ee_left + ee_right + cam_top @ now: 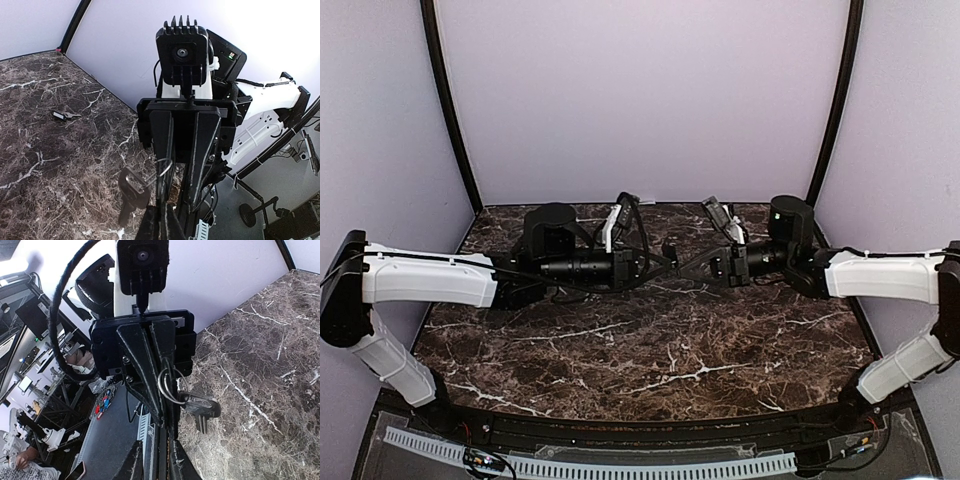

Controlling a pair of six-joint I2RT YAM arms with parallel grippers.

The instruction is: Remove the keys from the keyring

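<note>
Looking at both arms stretched toward each other above the middle of the dark marble tabletop (pixel 650 350), tips meeting nose to nose in mid-air. Got the left tool (pixel 160 226) pinched fully shut on the thin wire keyring (pixel 167 385), right at the fingertips. Seeing the right tool (pixel 155 460) only partly open, jaws a little apart, tips crowded in just beside the left tool's tips and the ring. Can't make out any real contact between the right fingers and the ring from either wrist view, way too dark and crowded in there. Spotted a key (pixel 201 407) with a dark head dangling off the keyring, hanging clear of the tabletop, blade pointing down. Could be a second one tucked behind it, honestly can't tell. Also found one loose key (pixel 65 115) lying flat on the marble, well apart from both tools, near the foot of the pale wall (pixel 120 55), small and dark with a silvery-white bit at one end. Worth noting both wrist cameras staring straight at the opposite tool, so plenty of black plastic blocking the pinch point. Hard to pick out ring or keys from the top view, just two black tools crossing.
</note>
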